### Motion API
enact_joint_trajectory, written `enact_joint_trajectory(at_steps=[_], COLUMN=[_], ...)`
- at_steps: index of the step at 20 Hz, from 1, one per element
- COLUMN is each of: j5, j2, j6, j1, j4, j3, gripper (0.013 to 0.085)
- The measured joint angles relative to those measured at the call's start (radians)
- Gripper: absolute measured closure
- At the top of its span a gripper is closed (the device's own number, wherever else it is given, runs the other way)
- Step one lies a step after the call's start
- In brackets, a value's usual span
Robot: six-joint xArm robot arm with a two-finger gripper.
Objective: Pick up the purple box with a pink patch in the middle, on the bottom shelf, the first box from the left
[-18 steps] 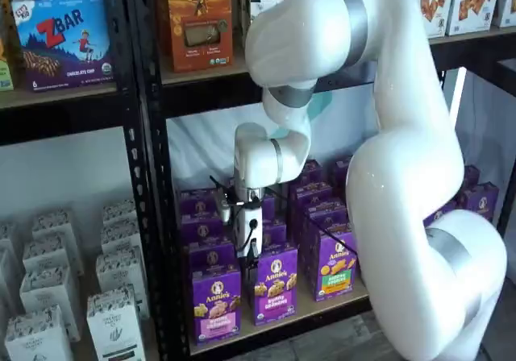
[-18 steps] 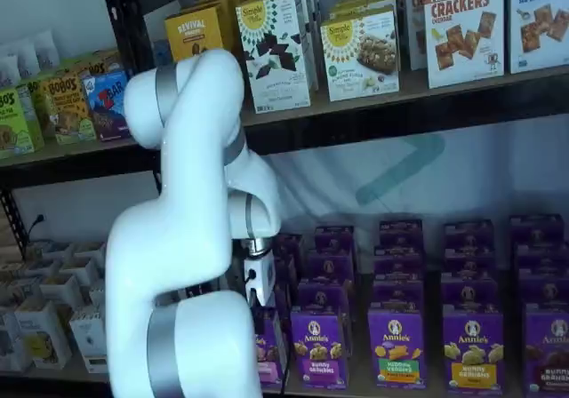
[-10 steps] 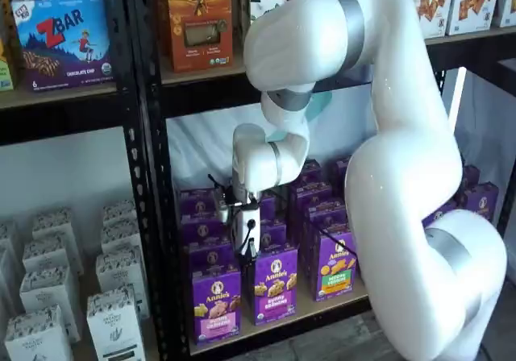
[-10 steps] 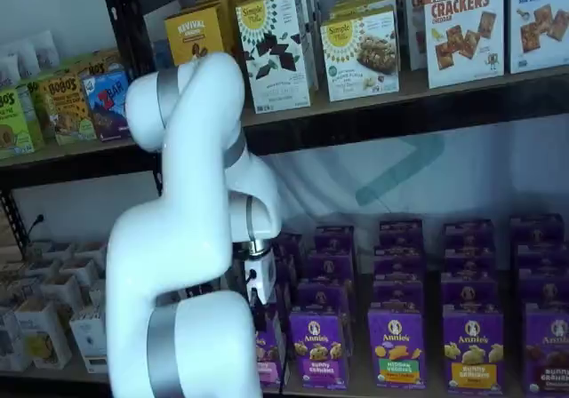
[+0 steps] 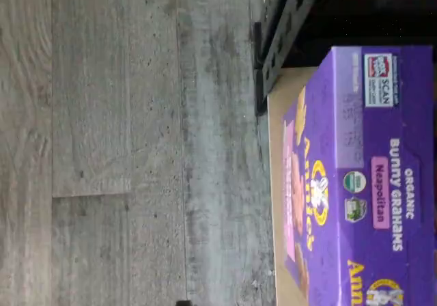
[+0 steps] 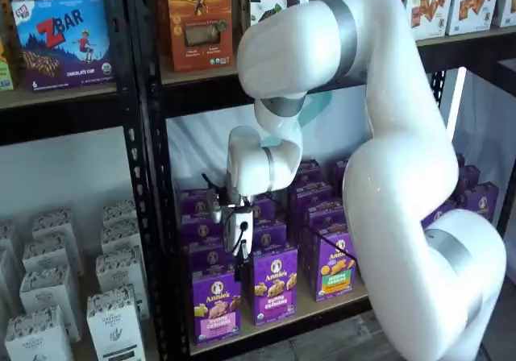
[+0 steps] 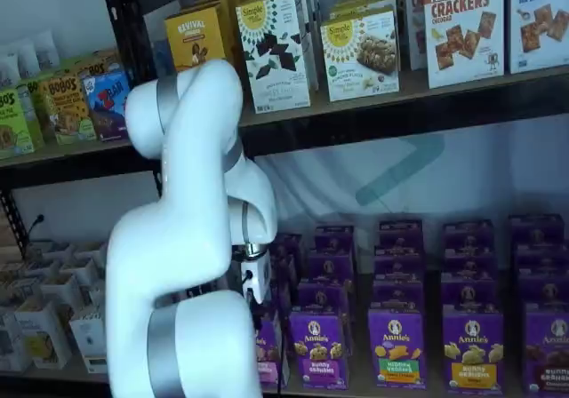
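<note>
Shifted left along the rack, the hand (image 6: 240, 258) hangs just above the purple box (image 6: 215, 304).
Fingers spread wide, empty; box untouched on the bottom shelf (image 6: 322, 307); descent, grasp, lift remain.

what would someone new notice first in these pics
The big white arm fills the front of the rack in both shelf views, reaching down toward rows of purple Annie's cartons on the bottom shelf. The purple box with the pink panel stands at the row's left end, untouched.
</note>
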State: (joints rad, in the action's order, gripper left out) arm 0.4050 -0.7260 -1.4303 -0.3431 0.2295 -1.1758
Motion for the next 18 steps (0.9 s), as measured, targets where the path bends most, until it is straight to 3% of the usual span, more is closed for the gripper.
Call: enact_joint_trajectory(at_steps=[11,18], j5=[-0.019,-0.035], j2=[-0.066,-0.116], j6=[0.041,0.085], j1=[-0.025,-0.033], j4=[-0.018,-0.057], j3=[-0.069,-0.114], gripper=[0.013,0.013])
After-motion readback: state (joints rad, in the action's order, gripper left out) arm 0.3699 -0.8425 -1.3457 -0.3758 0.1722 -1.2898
